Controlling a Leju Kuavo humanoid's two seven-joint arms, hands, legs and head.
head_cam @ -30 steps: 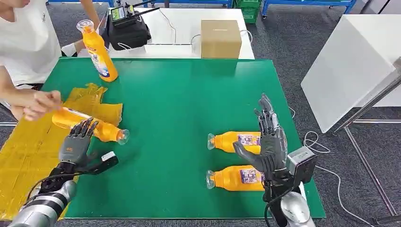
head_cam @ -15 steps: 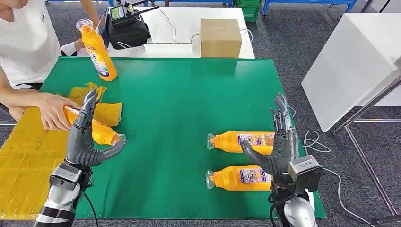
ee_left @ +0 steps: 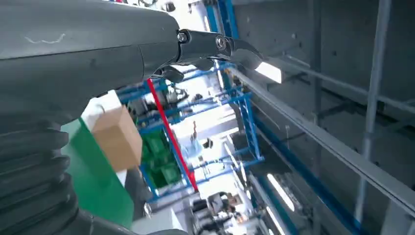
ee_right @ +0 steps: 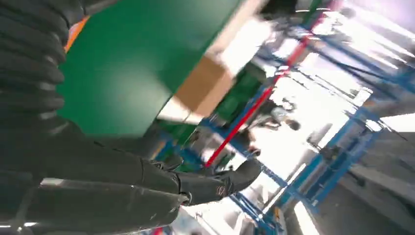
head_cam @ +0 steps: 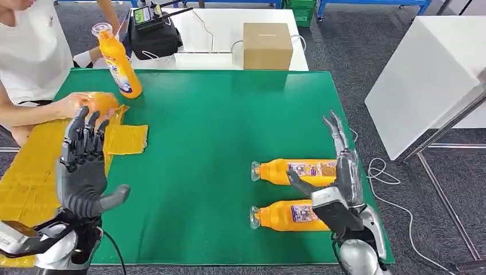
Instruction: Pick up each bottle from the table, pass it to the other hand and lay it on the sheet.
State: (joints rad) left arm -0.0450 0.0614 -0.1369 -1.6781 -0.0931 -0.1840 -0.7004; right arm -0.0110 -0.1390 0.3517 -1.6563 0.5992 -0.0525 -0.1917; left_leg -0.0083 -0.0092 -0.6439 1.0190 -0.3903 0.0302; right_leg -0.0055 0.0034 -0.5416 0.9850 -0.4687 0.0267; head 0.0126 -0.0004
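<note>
Head view: the left hand (head_cam: pixel 86 166) is up over the near left of the green table (head_cam: pixel 218 114), fingers spread and upright, thumb out to the side, nothing in it. Over on the right, the right hand (head_cam: pixel 338 177) is also empty, fingers stretched long and apart, hovering beside two orange bottles lying on their sides: the far bottle (head_cam: pixel 292 170) and the near bottle (head_cam: pixel 285 216), caps pointing toward table centre, one just behind the other. On the left lies the yellow sheet (head_cam: pixel 34 172). A person's hand (head_cam: pixel 74 104) holds an orange bottle (head_cam: pixel 102 103) at the sheet's far edge. Another bottle (head_cam: pixel 117 62) stands upright at the far left corner. Behind the table sits a cardboard box (head_cam: pixel 267 46).
</note>
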